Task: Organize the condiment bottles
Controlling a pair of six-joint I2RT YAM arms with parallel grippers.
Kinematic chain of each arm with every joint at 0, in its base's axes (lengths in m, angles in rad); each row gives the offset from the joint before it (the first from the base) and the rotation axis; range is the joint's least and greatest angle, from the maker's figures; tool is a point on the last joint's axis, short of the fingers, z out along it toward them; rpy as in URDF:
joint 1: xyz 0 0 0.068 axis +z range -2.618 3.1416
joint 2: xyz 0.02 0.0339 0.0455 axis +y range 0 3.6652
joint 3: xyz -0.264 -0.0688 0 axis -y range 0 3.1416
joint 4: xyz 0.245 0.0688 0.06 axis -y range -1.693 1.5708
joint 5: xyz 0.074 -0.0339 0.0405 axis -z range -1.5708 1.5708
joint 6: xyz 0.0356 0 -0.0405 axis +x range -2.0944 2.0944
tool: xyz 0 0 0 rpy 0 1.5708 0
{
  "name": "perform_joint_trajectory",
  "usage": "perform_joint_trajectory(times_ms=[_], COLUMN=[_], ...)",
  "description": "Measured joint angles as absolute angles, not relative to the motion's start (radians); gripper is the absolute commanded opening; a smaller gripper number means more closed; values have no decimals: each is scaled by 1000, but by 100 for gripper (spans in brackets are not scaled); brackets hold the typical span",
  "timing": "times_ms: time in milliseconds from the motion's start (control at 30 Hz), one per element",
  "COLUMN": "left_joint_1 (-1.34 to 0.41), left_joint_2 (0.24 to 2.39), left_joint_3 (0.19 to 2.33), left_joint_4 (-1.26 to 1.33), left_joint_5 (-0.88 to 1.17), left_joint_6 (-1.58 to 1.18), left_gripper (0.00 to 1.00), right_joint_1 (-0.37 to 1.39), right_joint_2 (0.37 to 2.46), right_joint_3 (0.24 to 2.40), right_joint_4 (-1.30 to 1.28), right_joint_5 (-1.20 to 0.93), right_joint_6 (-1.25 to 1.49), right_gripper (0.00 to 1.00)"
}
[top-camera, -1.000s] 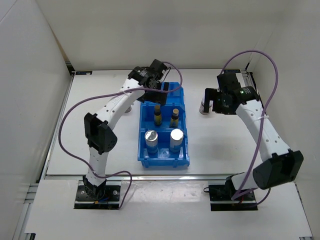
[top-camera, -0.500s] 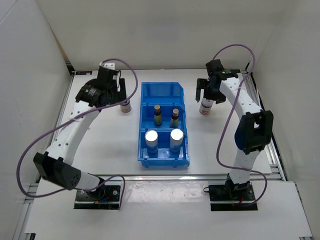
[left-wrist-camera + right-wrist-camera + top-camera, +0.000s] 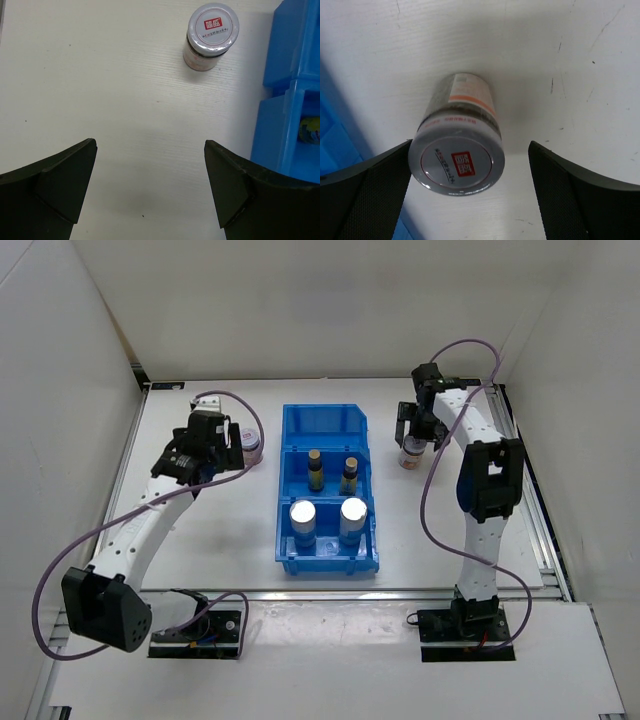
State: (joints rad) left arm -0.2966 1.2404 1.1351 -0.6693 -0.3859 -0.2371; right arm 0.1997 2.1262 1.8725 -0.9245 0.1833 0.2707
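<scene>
Two slim dark bottles (image 3: 315, 469) (image 3: 350, 473) stand in the middle compartment of the blue bin (image 3: 284, 502). Two silver-topped cylinders (image 3: 302, 516) (image 3: 353, 512) stand in its near compartment. One white-lidded jar (image 3: 250, 445) (image 3: 210, 35) stands on the table left of the bin. My left gripper (image 3: 218, 438) (image 3: 150, 182) hangs open short of it, nothing between its fingers. The other jar (image 3: 410, 454) (image 3: 457, 150) stands right of the bin, between the open fingers of my right gripper (image 3: 414, 430) (image 3: 470, 150), close to the left finger (image 3: 370, 195).
The bin's far compartment (image 3: 322, 425) holds nothing. The bin wall (image 3: 295, 100) is close on the right in the left wrist view and at the lower left (image 3: 335, 140) in the right wrist view. White walls enclose the table on three sides.
My left arm swung from the bin's far compartment out to the left and settled near the left jar. My right arm shifted back and now straddles the right jar.
</scene>
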Motion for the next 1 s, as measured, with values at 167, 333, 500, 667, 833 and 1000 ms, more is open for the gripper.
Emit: perform_joint_trajectory(times_ms=[167, 333, 500, 667, 833, 1000], left_joint_1=[-297, -297, -297, -297, -297, -297], left_joint_2=[1205, 1158, 1135, 1138, 1143, 1156], left_joint_3=[1060, 1036, 999, 974, 974, 973], left_joint_4=[-624, -596, -563, -556, -545, -544], left_joint_5=[-389, -397, -412, -417, -431, -437], left_joint_6=[-238, -240, -249, -262, -272, -281], left_gripper=[99, 99, 99, 99, 99, 99], right_joint_1=[199, 201, 211, 280, 383, 449], right_joint_2=[2167, 2173, 2161, 2093, 2057, 2062], right_joint_3=[1908, 1915, 1915, 1950, 2112, 2238], right_joint_4=[-923, -926, -926, -944, -941, -932], right_joint_5=[155, 149, 153, 180, 181, 151], right_joint_6=[267, 253, 251, 224, 198, 174], right_gripper=[60, 22, 6, 0, 0, 0])
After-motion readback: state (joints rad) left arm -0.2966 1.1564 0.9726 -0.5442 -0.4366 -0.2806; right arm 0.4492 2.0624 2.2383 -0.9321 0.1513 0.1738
